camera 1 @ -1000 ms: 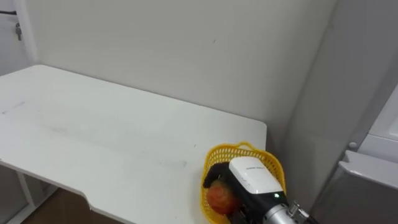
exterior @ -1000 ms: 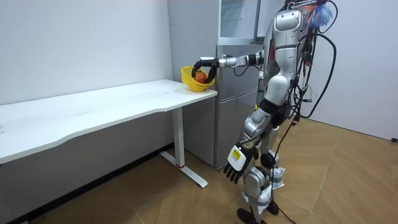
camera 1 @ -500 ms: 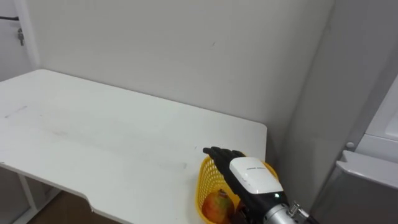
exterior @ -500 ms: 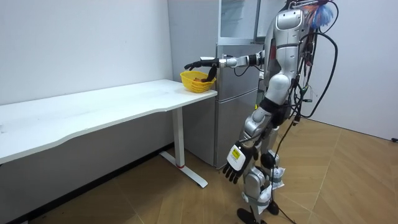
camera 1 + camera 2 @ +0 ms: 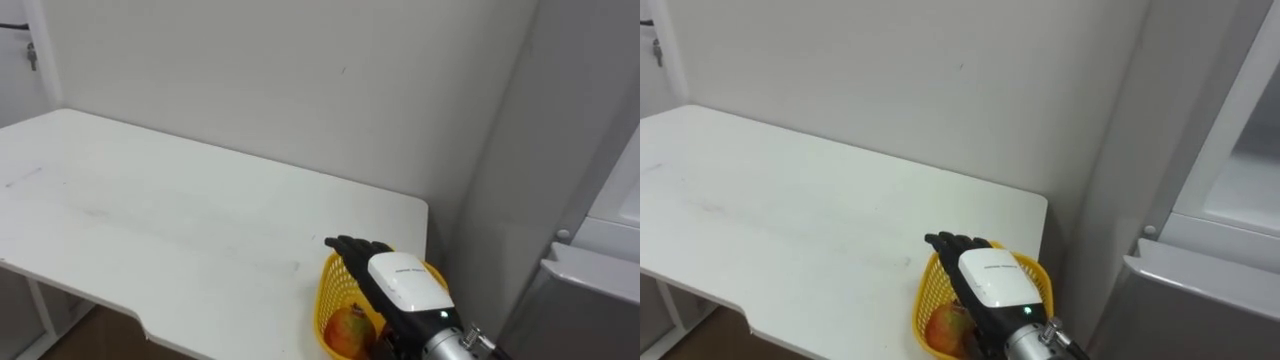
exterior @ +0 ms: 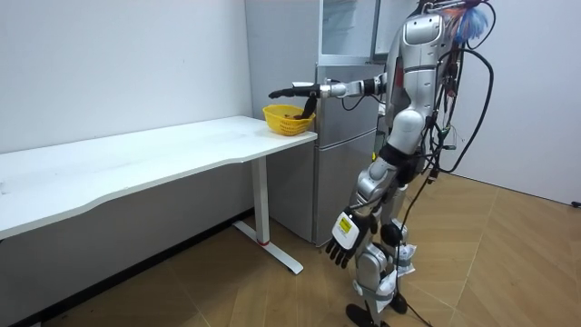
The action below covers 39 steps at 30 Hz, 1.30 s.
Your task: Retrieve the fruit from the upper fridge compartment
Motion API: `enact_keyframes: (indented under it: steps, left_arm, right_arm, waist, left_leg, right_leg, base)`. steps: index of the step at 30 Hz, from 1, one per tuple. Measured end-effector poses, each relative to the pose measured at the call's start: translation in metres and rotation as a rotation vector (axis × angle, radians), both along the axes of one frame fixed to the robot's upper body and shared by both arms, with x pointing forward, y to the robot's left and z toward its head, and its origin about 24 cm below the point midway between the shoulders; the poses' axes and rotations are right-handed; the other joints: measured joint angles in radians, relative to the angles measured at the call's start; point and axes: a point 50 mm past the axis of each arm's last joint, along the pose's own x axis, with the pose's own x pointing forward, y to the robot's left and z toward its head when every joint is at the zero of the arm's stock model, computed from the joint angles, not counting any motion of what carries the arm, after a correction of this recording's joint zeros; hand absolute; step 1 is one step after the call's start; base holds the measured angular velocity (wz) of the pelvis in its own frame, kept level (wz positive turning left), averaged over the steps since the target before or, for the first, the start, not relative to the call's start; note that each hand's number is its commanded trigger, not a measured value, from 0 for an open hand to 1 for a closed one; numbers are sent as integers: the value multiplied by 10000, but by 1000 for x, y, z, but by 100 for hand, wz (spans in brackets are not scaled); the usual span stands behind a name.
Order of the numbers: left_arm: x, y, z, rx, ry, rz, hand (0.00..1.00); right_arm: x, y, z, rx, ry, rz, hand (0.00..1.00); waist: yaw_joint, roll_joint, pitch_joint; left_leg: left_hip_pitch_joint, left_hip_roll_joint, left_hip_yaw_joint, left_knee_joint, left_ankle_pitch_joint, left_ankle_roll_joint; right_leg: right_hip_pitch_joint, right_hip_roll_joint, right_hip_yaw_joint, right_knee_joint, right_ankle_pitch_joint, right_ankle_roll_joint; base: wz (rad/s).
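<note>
Above the yellow basket (image 5: 326, 303) and its fruit (image 5: 347, 326) hovers the right hand (image 5: 402, 284), fingers (image 5: 349, 244) straight, empty.

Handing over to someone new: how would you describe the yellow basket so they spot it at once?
Follow the long white table to its end beside the grey fridge. On that corner sits a yellow plastic mesh basket holding a red-orange fruit, under the robot's open right hand. Nothing else on the table is coloured.

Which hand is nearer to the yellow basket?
Right. The right hand is open just above the yellow basket on the table; the left hand hangs by the thigh, well below it.
</note>
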Motion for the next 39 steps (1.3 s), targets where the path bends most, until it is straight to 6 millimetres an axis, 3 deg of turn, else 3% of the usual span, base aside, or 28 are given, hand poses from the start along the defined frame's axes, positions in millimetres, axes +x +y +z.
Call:
enact_keyframes:
  steps: [6, 9, 12, 16, 19, 22, 25, 28, 31, 39]
  left_arm:
    - [1, 0, 0, 213, -232, 30, 0]
    - [3, -1, 1, 227, -370, 16, 0]
    - [1, -2, 2, 189, -516, 4, 0]
    - [-1, -5, 2, 121, -524, 114, 0]
    - [-6, -9, -1, 3, -379, 259, 0]
    - [-9, -9, -3, 85, -258, 351, 0]
    - [-11, -13, -4, 4, -189, 390, 0]
    - [-12, -13, -5, 13, -140, 382, 0]
    - [-13, -16, -6, -44, -114, 323, 0]
    - [-19, -23, -9, -29, 127, 3, 0]
  right_arm:
    - [1, 3, 5, 1003, 120, -31, 0]
    - [1, 3, 19, 1785, -239, 85, 0]
    - [-1, 5, 31, 2567, -617, 275, 0]
    - [-12, 4, 26, 3493, -272, 257, 0]
    - [-24, 7, 24, 4023, -118, 408, 0]
    - [-29, 8, 29, 4732, 9, 563, 0]
    - [-34, 7, 36, 5428, -36, 640, 0]
    - [-43, 11, 43, 5811, -121, 1028, 0]
    - [-56, 11, 43, 6081, -20, 1162, 0]
    - [-60, 13, 41, 7216, 533, 1243, 0]
  waist:
    - [-23, 90, 62]
    - [-51, 171, 97]
    - [-298, 244, 56]
    - [-417, 395, -49]
    - [-774, 558, -146]
    - [-1092, 714, -138]
    - [-1161, 878, -158]
    - [-1463, 894, -168]
    - [-1500, 905, -170]
    - [-1921, 1048, -157]
  left_leg:
    - [2, 2, 18, 1, -1, 1]
    - [-41, 1, 31, 3, -1, 2]
    - [-59, 2, 16, 8, -2, 2]
    - [18, 19, 208, -11, -1, 9]
    - [27, 14, 215, -40, -1, 19]
    - [110, 41, 329, -56, 1, 16]
    - [196, 84, 616, -112, -2, 18]
    - [229, 118, 771, -108, -4, 14]
    - [337, 148, 873, -161, -6, 10]
    - [380, 182, 1064, -151, -12, 20]
  right_leg:
    - [-16, -3, 8, -1, 0, 0]
    - [-61, -4, 22, -1, 0, 1]
    - [-72, -2, 29, -1, 0, 1]
    - [-81, -2, 157, -9, 1, 2]
    - [-80, -6, 219, -6, 1, 2]
    - [-66, 20, 369, 9, 1, 2]
    - [-80, 56, 651, 32, 5, -4]
    - [-94, 85, 754, 42, 18, -27]
    - [-73, 121, 915, 56, 30, -43]
    - [-81, 176, 1169, 23, 120, -39]
  base:
    - [0]
    - [0]
    - [3]
    - [-10]
    - [-3]
    - [-13]
    - [-24]
    - [-13]
    - [-15]
    - [-8]
